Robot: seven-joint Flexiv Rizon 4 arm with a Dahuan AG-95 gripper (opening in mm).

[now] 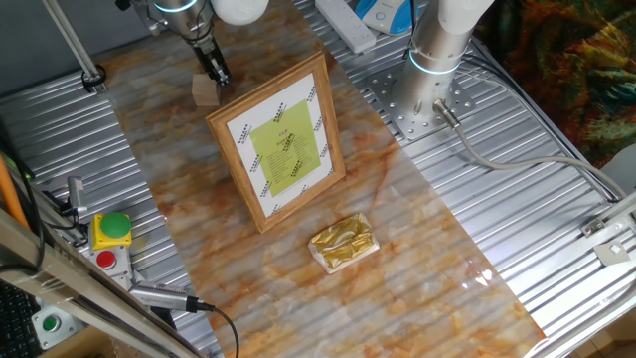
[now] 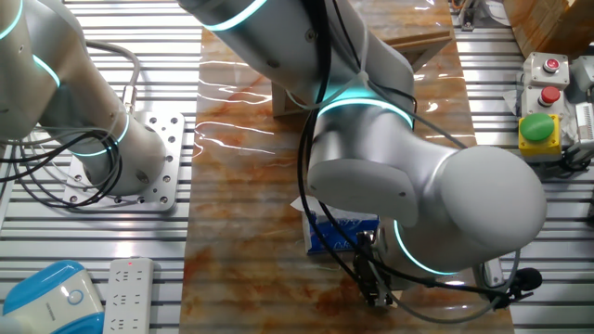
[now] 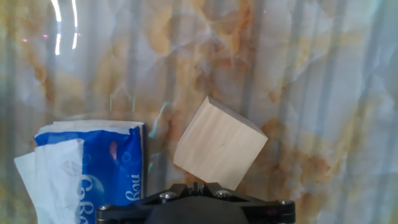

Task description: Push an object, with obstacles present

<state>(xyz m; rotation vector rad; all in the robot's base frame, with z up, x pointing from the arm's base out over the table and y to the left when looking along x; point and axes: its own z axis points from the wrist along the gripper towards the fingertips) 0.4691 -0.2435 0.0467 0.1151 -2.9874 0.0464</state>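
The object, a small light-tan wooden block (image 3: 219, 144), lies on the marbled mat just ahead of my gripper (image 3: 198, 186). The fingers are shut together with nothing between them, and their tip is at the block's near edge. In one fixed view the gripper (image 1: 217, 72) reaches down at the block (image 1: 205, 91) at the far end of the mat. Two obstacles lie nearer the camera: the light-wood picture frame (image 1: 281, 142) standing just right of the block, and the gold foil packet (image 1: 343, 242) beyond it. In the other fixed view the arm hides the block.
A blue and white tissue pack (image 3: 93, 168) (image 2: 339, 232) lies close to the block's left, and shows under the arm too. A button box (image 1: 111, 231) sits on the ribbed metal table left of the mat. A power strip (image 1: 348, 22) lies at the back.
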